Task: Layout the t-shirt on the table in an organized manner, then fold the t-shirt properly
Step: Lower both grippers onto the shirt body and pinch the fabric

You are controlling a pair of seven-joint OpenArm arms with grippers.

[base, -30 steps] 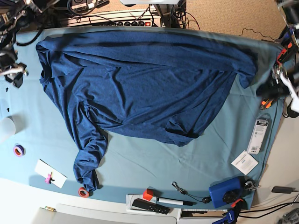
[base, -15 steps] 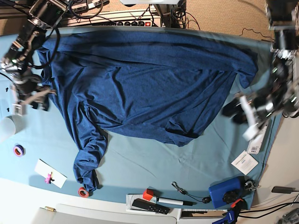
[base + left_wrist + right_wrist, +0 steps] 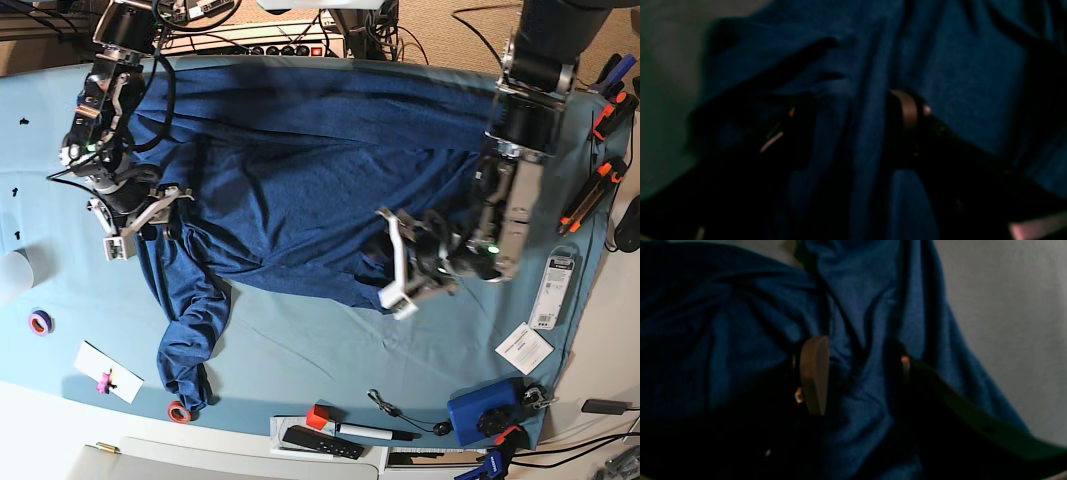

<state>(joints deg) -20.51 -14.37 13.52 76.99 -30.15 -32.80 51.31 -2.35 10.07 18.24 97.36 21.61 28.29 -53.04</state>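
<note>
Left tool (image 3: 398,262) sits w/ fingers spread, a ridge of the t-shirt (image 3: 320,170) between them near the lower hem; pads not yet pinched on cloth. Right tool (image 3: 140,215) likewise spread apart, straddling a fold by the shirt's collar-side edge, nothing clamped. T-shirt lies spread across the far half of the worktop (image 3: 300,350), wrinkled, one sleeve trailing toward the near edge, its cuff just beside a red tape roll (image 3: 178,411). Wrist views are dark: left fingers (image 3: 907,110) and right fingers (image 3: 813,373) both low over navy cloth. Around the rim: purple tape roll (image 3: 40,322), white card (image 3: 108,372), blue box (image 3: 482,412).
</note>
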